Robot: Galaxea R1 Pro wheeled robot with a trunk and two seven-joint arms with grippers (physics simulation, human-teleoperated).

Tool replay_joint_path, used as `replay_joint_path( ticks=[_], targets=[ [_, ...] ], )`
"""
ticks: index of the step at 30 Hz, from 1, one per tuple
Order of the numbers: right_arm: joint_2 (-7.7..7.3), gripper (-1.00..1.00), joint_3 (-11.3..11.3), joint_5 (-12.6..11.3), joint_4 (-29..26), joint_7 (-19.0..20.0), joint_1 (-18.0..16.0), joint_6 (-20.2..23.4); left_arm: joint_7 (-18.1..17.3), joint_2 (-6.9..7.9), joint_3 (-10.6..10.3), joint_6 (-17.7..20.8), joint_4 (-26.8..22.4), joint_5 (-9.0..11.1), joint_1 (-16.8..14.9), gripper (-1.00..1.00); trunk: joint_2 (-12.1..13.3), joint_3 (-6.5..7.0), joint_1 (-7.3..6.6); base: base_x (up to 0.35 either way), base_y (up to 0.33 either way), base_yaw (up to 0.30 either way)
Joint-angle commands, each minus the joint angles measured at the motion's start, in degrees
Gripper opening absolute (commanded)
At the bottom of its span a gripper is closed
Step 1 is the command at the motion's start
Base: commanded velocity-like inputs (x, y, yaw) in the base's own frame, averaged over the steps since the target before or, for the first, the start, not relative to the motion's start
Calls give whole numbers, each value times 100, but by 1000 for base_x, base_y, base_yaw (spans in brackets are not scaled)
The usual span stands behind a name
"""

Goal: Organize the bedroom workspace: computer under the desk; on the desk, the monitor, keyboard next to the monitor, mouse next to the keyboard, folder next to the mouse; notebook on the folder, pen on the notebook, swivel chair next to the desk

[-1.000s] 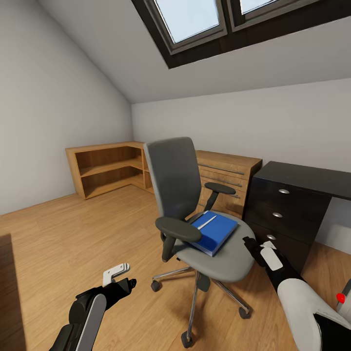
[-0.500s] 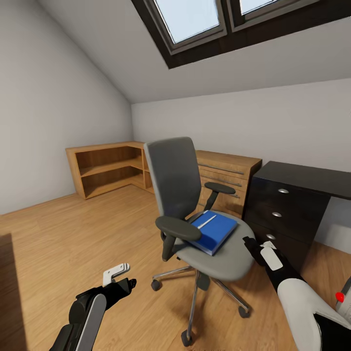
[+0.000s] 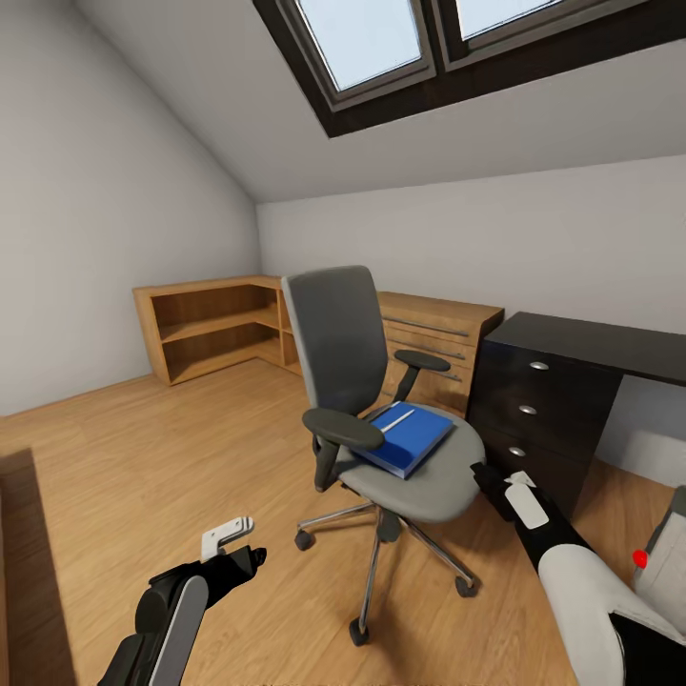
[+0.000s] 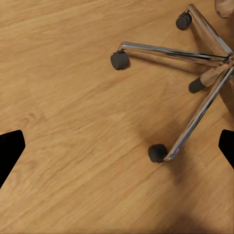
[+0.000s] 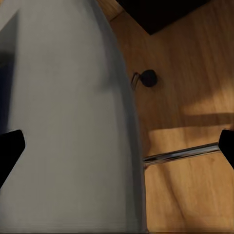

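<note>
With my right gripper (image 3: pixel 486 474) wide open and empty at the swivel chair (image 3: pixel 381 400) seat edge, the folder (image 3: pixel 405 436) lies just beyond it on the seat. Left gripper (image 3: pixel 250 554) – spread wide, holding nothing – hangs over the floor (image 3: pixel 143 457) near the chrome base.

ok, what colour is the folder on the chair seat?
Bright blue, with a pale strip along its top; the folder lies flat on the swivel chair's grey seat. Head view shows it best.
</note>
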Motion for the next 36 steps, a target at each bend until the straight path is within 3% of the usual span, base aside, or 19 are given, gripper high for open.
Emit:
replay_joint_path(
  ticks=[1, 15, 36],
  targets=[
    [11, 100, -9, -51, -12, -32, -2, 24, 45, -4, 7, 19, -6, 60, -4, 100, -3, -6, -1, -9, -2, 0],
    [234, 100, -14, -39, 40, -30, -2, 23, 45, -4, 7, 17, -6, 60, -4, 100, -3, -6, -1, -1, 0, 0],
    [294, 100, -17, -34, 44, -30, -2, 23, 45, -15, -31, 18, -6, 68, -4, 100, -3, -6, -1, 53, 0, 0]
  ],
)
